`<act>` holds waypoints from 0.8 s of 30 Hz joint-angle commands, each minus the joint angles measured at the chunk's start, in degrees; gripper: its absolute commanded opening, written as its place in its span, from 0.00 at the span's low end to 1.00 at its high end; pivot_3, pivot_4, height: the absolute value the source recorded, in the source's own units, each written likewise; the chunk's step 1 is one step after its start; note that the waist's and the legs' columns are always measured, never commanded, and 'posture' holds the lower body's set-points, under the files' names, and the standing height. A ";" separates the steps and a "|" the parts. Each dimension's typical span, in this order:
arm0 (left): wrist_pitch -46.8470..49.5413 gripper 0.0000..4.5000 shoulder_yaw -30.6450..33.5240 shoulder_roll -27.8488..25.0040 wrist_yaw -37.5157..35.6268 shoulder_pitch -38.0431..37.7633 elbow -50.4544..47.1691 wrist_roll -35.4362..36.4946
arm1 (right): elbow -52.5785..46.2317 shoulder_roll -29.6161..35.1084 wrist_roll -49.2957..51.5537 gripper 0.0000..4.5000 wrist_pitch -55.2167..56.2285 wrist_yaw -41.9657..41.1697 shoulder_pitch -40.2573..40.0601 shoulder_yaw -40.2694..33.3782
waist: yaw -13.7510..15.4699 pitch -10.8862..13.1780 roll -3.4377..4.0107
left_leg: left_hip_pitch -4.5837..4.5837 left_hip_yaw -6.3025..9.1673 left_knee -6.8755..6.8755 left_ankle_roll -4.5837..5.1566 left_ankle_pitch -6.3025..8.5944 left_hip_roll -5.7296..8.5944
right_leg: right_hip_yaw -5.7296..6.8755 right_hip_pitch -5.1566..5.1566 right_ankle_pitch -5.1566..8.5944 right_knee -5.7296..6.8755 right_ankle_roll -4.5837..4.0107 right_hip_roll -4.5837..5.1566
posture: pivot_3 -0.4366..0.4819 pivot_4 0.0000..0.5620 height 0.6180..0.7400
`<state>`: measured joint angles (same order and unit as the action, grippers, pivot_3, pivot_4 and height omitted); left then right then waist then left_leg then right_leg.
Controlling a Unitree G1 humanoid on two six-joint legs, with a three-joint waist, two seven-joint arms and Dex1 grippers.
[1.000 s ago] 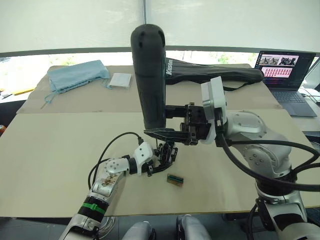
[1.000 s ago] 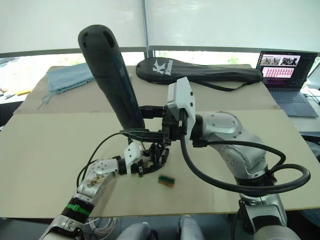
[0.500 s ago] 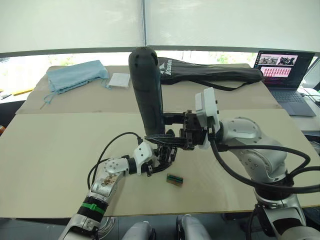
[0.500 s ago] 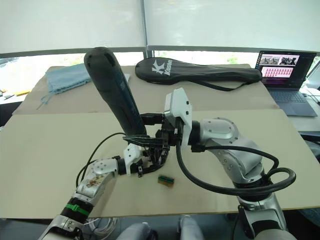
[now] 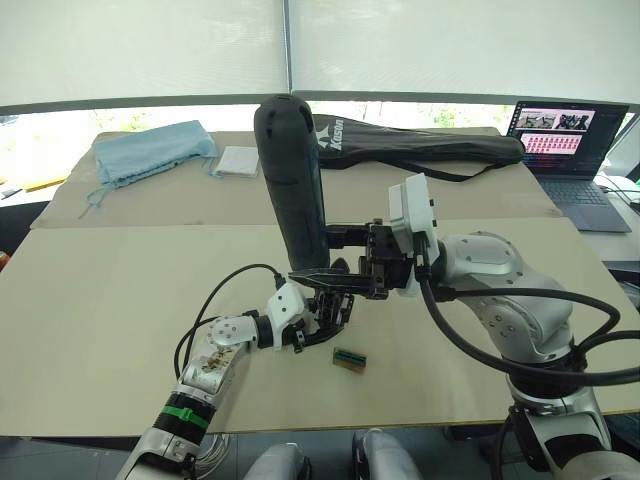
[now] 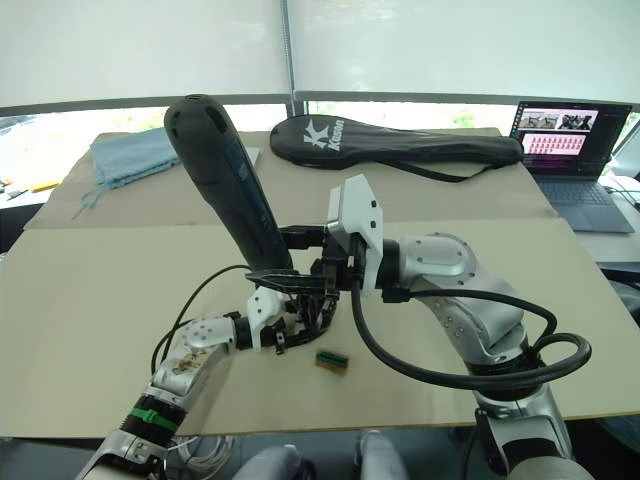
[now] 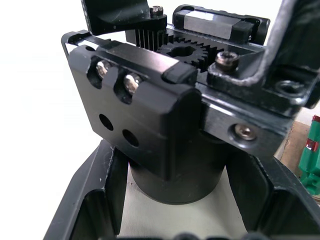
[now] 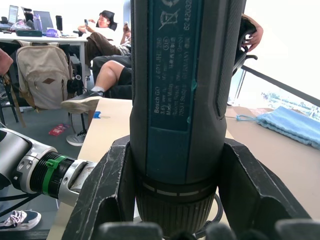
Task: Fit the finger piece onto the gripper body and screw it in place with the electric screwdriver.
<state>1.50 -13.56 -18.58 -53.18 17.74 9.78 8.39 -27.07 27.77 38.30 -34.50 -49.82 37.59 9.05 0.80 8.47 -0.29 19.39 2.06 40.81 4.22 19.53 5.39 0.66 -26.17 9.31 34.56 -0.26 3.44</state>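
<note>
Above the table point(image 5: 120, 300), right hand point(image 5: 335, 255) grips upright electric screwdriver point(image 5: 292, 170); left hand point(image 5: 318, 320) clamps gripper body point(image 7: 150, 125).

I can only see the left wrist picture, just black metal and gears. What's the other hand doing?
Observer: The right hand holds the electric screwdriver upright, tip down over the gripper body.
Operator: Who's holding that black block?
Observer: The left hand clamps it on the table.
Operator: Anything else nearby?
Observer: A small green-brown box lies on the table just in front of the gripper body.
</note>
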 commanded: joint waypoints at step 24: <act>2.63 0.51 -1.24 -0.97 0.18 -1.18 0.94 -1.10 | -1.38 -1.14 -3.85 0.42 4.55 -1.06 -2.69 0.39 | -0.03 0.00 0.00 | -0.01 0.00 0.00 -0.01 0.00 0.01 | 0.00 0.00 0.00 0.00 0.00 0.00 | 0.48 0.27 1.00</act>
<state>1.66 -13.70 -18.73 -52.99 17.69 9.59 8.39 -27.07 27.15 34.42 -32.46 -50.73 34.66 10.51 0.77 8.47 -0.29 19.38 2.06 40.81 4.22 19.53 5.40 0.67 -26.16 9.31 34.56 -0.26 3.44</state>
